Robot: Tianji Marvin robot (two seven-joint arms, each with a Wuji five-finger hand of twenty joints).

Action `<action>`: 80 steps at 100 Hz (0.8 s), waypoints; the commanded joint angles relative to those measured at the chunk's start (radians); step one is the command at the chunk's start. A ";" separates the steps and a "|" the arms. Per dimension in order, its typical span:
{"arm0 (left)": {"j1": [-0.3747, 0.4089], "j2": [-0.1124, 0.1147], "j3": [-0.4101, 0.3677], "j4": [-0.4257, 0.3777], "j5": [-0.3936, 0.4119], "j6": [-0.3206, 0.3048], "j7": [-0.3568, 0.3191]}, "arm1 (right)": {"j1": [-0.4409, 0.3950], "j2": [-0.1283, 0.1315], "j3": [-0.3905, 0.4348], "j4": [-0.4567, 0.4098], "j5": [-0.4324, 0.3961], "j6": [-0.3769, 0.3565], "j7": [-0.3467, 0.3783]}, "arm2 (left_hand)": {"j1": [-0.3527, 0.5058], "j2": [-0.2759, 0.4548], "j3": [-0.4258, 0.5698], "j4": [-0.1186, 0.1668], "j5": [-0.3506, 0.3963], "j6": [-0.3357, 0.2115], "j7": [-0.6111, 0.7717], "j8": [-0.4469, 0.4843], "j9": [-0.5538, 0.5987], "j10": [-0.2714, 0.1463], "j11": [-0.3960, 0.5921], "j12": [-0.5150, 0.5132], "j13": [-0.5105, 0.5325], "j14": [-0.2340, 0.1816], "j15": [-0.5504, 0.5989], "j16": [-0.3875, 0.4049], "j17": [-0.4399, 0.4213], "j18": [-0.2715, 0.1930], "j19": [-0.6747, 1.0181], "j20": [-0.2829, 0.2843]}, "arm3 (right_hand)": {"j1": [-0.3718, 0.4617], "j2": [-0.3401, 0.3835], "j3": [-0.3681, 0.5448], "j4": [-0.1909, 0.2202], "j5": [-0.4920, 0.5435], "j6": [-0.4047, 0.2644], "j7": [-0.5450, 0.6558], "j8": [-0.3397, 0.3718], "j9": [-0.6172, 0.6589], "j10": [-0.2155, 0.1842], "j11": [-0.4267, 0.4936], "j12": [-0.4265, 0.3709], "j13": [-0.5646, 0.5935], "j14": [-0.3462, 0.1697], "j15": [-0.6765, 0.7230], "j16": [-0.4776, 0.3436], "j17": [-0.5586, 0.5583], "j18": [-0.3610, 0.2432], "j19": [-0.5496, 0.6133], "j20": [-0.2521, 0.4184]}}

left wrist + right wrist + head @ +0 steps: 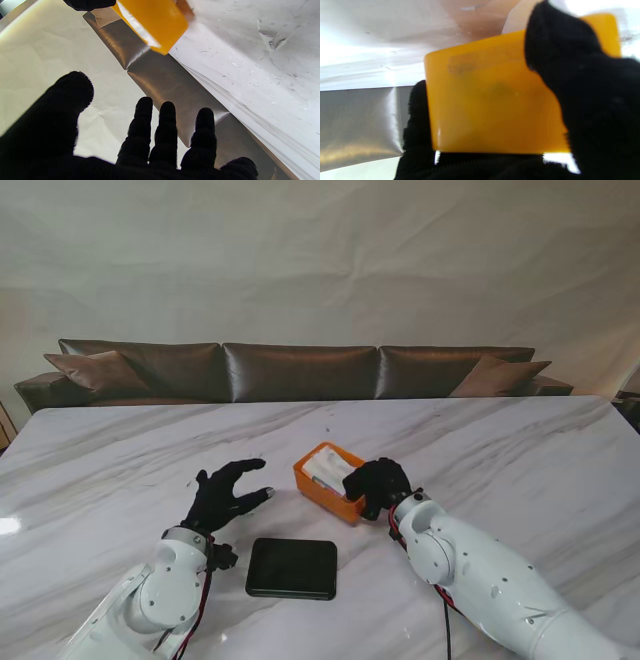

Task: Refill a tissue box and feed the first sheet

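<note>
An orange tissue box (324, 483) lies open on the marble table (520, 450), white tissues (325, 467) showing inside it. My right hand (378, 483) in its black glove grips the box's right end; in the right wrist view the orange wall (492, 105) fills the frame with a finger (570, 65) across it. My left hand (226, 492) hovers to the left of the box with fingers (143, 130) spread, holding nothing. The box's corner (155, 25) shows in the left wrist view. A flat black lid (292, 568) lies nearer to me, between both arms.
A dark brown leather sofa (300, 370) runs along the table's far edge, under a pale draped backdrop (320, 260). The marble top stretches wide on both sides.
</note>
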 commanded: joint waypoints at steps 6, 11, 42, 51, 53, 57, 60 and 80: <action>0.004 0.002 -0.003 -0.002 -0.001 -0.001 -0.023 | 0.012 -0.002 -0.011 0.003 -0.013 -0.007 0.026 | -0.036 0.031 -0.009 -0.012 -0.007 -0.006 -0.004 -0.015 0.001 -0.010 -0.003 -0.010 -0.012 -0.028 0.009 -0.013 -0.021 0.003 1.277 -0.011 | -0.032 0.015 0.045 -0.047 -0.073 -0.069 -0.049 -0.149 -0.049 -0.006 -0.065 -0.101 -0.031 0.031 -0.110 -0.064 -0.035 -0.103 0.024 -0.030; 0.005 0.003 -0.004 -0.004 -0.001 0.000 -0.026 | 0.015 -0.002 -0.016 0.009 -0.018 -0.013 0.020 | -0.036 0.032 -0.009 -0.012 -0.006 -0.005 -0.004 -0.015 0.002 -0.009 -0.002 -0.009 -0.012 -0.028 0.009 -0.014 -0.021 0.003 1.277 -0.010 | -0.024 0.005 0.046 -0.055 -0.073 -0.085 -0.061 -0.200 -0.054 -0.017 -0.087 -0.131 -0.032 0.020 -0.149 -0.090 -0.037 -0.107 0.019 -0.040; -0.006 0.001 -0.001 0.011 0.007 0.009 -0.019 | -0.004 0.013 -0.005 -0.007 -0.056 -0.035 0.005 | -0.037 0.041 -0.009 -0.009 0.003 -0.004 0.000 -0.013 0.013 -0.006 0.006 -0.002 -0.010 -0.021 0.014 -0.011 -0.021 0.006 1.276 -0.010 | 0.027 -0.047 0.045 0.015 -0.012 -0.102 -0.157 -0.425 -0.063 -0.058 -0.247 -0.321 -0.046 -0.015 -0.429 -0.277 -0.063 -0.123 -0.029 -0.112; -0.023 -0.001 0.004 0.016 -0.001 0.028 -0.022 | -0.029 0.024 0.021 -0.040 -0.076 -0.041 0.018 | -0.046 0.062 -0.014 -0.007 0.002 -0.002 -0.002 -0.014 0.010 -0.002 0.006 0.000 -0.020 -0.013 0.015 -0.008 -0.022 0.005 1.278 -0.008 | -0.001 -0.054 0.045 0.086 0.024 -0.084 -0.235 -0.491 -0.057 -0.058 -0.303 -0.403 -0.060 -0.021 -0.500 -0.322 -0.073 -0.119 -0.044 -0.136; -0.026 -0.001 0.005 0.016 -0.007 0.030 -0.025 | -0.035 0.027 0.027 -0.048 -0.079 -0.042 0.023 | -0.047 0.068 -0.015 -0.006 0.001 -0.001 -0.004 -0.015 0.007 -0.002 0.005 0.000 -0.023 -0.012 0.015 -0.008 -0.022 0.005 1.278 -0.008 | -0.002 -0.058 0.045 0.082 0.035 -0.079 -0.246 -0.515 -0.055 -0.057 -0.313 -0.422 -0.064 -0.020 -0.514 -0.332 -0.076 -0.118 -0.047 -0.140; -0.036 -0.002 0.009 0.020 -0.016 0.032 -0.029 | -0.046 0.031 0.040 -0.062 -0.083 -0.045 0.033 | -0.047 0.074 -0.018 -0.004 0.003 0.002 -0.004 -0.015 0.006 0.002 0.006 0.001 -0.026 -0.010 0.016 -0.007 -0.022 0.005 1.278 -0.008 | -0.011 -0.066 0.046 0.084 0.054 -0.069 -0.274 -0.563 -0.048 -0.058 -0.340 -0.454 -0.075 -0.022 -0.546 -0.355 -0.083 -0.114 -0.053 -0.149; -0.044 -0.003 0.013 0.024 -0.020 0.031 -0.030 | -0.056 0.035 0.051 -0.075 -0.088 -0.048 0.043 | -0.047 0.077 -0.020 -0.002 0.005 0.001 -0.005 -0.015 0.007 0.002 0.007 0.002 -0.027 -0.010 0.016 -0.006 -0.022 0.005 1.278 -0.008 | -0.023 -0.064 0.046 0.106 0.059 -0.060 -0.300 -0.577 -0.046 -0.058 -0.366 -0.477 -0.088 -0.026 -0.578 -0.381 -0.089 -0.113 -0.061 -0.156; -0.111 -0.007 0.054 0.069 -0.021 0.029 -0.035 | -0.118 0.045 0.123 -0.135 -0.104 -0.060 0.054 | -0.061 0.114 -0.035 0.013 0.024 -0.002 0.000 -0.013 0.019 0.003 0.008 0.005 -0.023 -0.015 0.017 -0.004 -0.022 0.005 1.277 -0.007 | -0.154 -0.089 0.045 0.093 -0.045 -0.026 -0.456 -0.615 -0.149 -0.039 -0.540 -0.608 -0.234 -0.022 -0.706 -0.529 -0.128 -0.103 -0.102 -0.194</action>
